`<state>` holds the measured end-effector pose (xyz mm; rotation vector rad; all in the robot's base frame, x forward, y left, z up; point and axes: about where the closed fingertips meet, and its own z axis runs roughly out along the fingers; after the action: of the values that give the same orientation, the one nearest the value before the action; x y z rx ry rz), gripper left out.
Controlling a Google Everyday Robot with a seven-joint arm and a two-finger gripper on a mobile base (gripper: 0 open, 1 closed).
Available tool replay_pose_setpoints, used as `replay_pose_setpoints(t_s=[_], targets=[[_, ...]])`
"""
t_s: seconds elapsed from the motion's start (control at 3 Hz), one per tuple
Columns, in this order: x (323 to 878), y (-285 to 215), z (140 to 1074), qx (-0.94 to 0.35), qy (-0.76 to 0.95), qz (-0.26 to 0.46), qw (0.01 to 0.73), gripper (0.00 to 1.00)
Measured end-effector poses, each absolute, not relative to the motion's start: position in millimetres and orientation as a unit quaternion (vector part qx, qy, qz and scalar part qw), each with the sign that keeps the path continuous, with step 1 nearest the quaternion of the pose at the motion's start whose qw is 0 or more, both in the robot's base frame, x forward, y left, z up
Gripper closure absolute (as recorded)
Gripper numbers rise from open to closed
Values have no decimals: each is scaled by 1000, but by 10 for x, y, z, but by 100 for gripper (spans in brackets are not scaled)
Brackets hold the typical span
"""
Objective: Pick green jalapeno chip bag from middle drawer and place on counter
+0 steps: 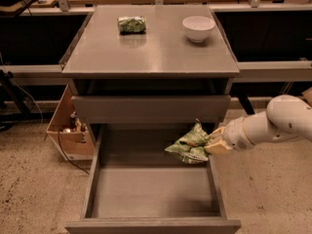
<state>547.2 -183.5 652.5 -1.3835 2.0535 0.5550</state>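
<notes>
Camera view: gripper [212, 145] sits center-right of frame, over the right wall of the middle drawer [151, 194], jaws closed on the right edge of the green jalapeno chip bag [187, 145]. Bag seems lifted clear of the drawer floor, just below the shut upper drawer [151, 108], sagging toward frame left. Likely v. light, soft, air-filled. Glossy foil looks slippery & crinkly, and the chips inside are prob. fragile, so best to pinch a crimped seam or corner w/ modest force, not the puffed middle. Drawer: matte grey, tall walls, wide flat floor. Table [151, 52] at upper center: smooth, slightly reflective grey top w/ thin edge, carrying a compact green packet [131, 24] & a round white bowl [198, 27].
</notes>
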Motion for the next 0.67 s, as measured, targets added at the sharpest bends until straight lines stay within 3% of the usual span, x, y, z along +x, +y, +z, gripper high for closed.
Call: replay_pose_setpoints(t_s=[0.67], targets=[[5430, -1652, 6605, -533, 760, 213, 304, 100]])
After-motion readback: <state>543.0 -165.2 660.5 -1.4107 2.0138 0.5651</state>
